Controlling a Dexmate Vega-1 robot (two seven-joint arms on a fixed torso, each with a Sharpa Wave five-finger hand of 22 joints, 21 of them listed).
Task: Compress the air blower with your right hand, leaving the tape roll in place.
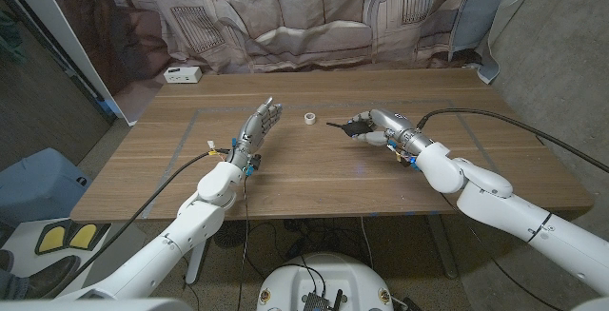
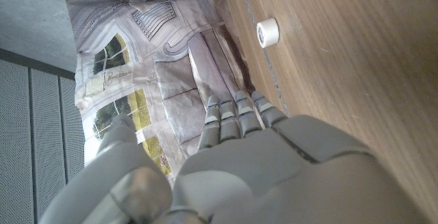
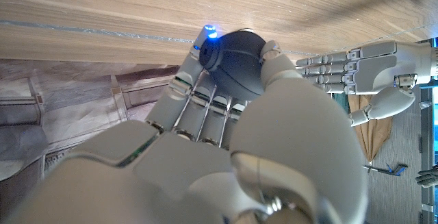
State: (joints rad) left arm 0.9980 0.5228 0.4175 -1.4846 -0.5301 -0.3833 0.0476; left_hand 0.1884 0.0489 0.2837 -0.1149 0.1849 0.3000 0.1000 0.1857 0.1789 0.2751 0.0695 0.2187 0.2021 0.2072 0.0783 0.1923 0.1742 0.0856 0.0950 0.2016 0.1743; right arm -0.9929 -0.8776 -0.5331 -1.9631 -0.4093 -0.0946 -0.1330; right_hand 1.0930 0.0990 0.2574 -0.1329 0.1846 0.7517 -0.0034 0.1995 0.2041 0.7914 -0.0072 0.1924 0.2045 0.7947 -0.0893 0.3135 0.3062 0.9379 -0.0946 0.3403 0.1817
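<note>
So the right hand has its fingers wrapped around the blower, thumb on one side and the rest curled over the other. In the right wrist view you can see it really well: the hand is cupping the dark round bulb, thumb pressing on it from the side, and there's a tiny blue light glowing near the top of the bulb. The blower's thin black nozzle sticks out toward 9 o'clock in the head view, pointing at the tape. Can't tell whether the bulb is touching the table or lifted off it.

The tape is a small white roll sitting on the wood just beside the nozzle tip, at about 9 o'clock from the right hand, not touching anything. It also shows in the left wrist view, standing alone on the table.

The left hand is further out at 9 o'clock from the tape, holding nothing, fingers straight and loosely apart, palm upright facing the tape. Same hand shows up in the right wrist view.

Way out at 11 o'clock, near the far left corner of the table, there's a small white box. Behind the table hangs a printed curtain.
</note>
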